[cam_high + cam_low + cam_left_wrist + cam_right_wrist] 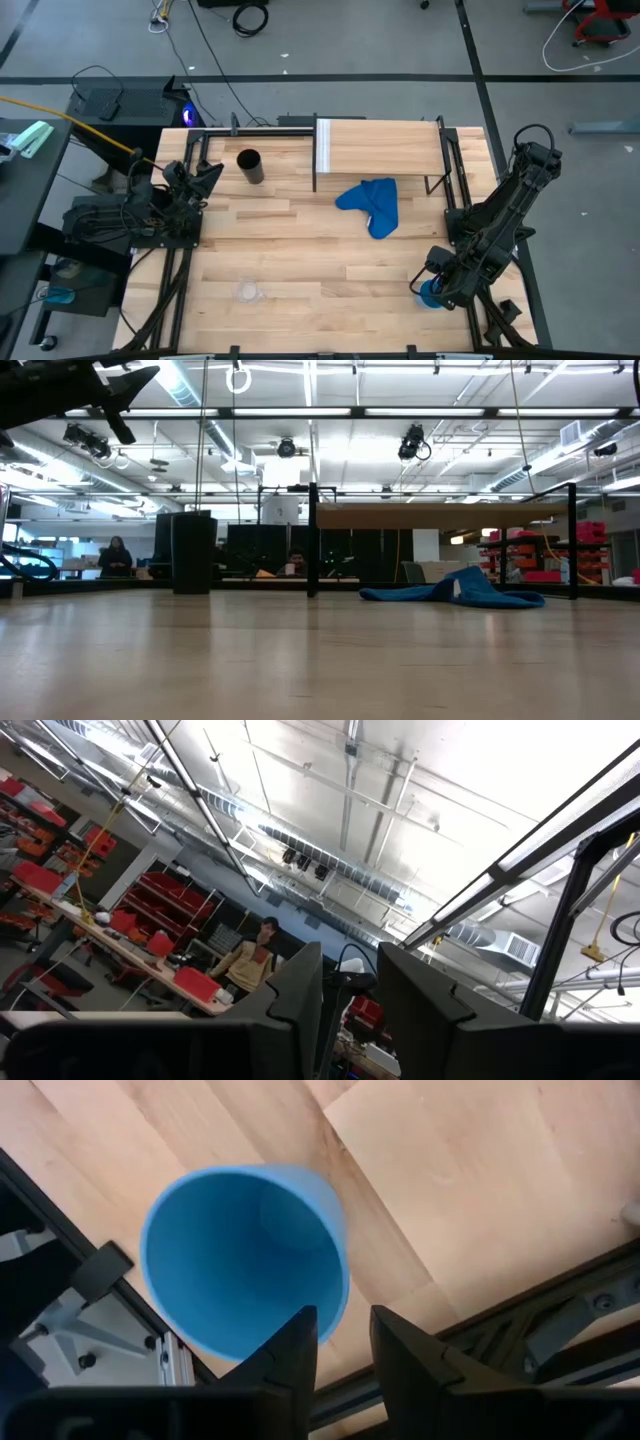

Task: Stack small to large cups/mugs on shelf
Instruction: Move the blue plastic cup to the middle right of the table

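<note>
The bright blue cup (240,1260) stands mouth up near the table's near right corner (430,293). My right gripper (345,1330) is down at its rim and open. The tall black tumbler (248,165) stands on its base at the far left, also in the low view (192,552). The small clear glass (248,291) stands near the front edge. The pale wood shelf (380,145) on black legs stands at the far side (440,515). My left gripper (205,175) waits raised at the table's left edge, part open and empty. My right gripper has the blue cup's wall at the rim (335,1305) between its two fingers, one finger (300,1340) over the inside and the other (400,1350) outside. The fingers come from above, pointing down. The cup's base is on the table.
A crumpled blue cloth (372,205) lies on the table in front of the shelf, also in the low view (455,590). The arms' black frames stand along the left (175,215) and right (470,210) table edges. People show in the room behind.
</note>
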{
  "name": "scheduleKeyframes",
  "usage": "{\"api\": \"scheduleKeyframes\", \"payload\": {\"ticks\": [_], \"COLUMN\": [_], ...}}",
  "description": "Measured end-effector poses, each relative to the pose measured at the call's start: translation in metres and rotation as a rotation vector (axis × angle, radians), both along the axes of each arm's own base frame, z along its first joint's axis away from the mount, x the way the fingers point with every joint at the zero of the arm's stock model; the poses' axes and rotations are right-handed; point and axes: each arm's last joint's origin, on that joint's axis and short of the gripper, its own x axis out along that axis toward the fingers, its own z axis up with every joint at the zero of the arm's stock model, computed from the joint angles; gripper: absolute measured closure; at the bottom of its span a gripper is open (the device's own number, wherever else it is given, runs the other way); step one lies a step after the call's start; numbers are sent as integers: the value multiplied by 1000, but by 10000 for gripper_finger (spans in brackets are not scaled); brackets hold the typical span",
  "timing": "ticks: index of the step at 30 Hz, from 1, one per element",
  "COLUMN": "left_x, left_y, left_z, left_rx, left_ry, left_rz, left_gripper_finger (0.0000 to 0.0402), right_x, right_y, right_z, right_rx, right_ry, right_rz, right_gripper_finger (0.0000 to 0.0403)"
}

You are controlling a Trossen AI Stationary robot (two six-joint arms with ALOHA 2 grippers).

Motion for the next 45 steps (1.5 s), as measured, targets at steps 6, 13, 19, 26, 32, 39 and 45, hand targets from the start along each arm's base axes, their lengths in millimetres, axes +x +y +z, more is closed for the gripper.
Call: {"api": "scheduleKeyframes", "payload": {"ticks": [6,13,19,26,32,39,45], "left_x": [0,0,1,1,1,1,2], "left_y": [0,0,0,0,0,0,0], "left_z": [0,0,-1,-2,-2,-2,-3], "left_rx": [0,-2,-4,-20,-20,-20,-21], "left_ry": [1,2,12,12,16,18,33], "left_rz": [0,-1,-2,-13,-13,-13,-13], "left_gripper_finger": [294,294,294,294,294,294,294], "right_x": [5,13,19,25,29,38,43], "right_y": [-3,-1,0,-2,-5,-15,-41], "right_z": [-1,-12,-20,-24,-24,-23,-18], "right_rx": [-11,-64,-95,-104,-104,-100,-172], "right_ry": [0,35,59,67,66,64,116], "right_rz": [-4,20,32,22,32,36,8], "right_gripper_finger": [290,291,293,294,322,392,389]}}
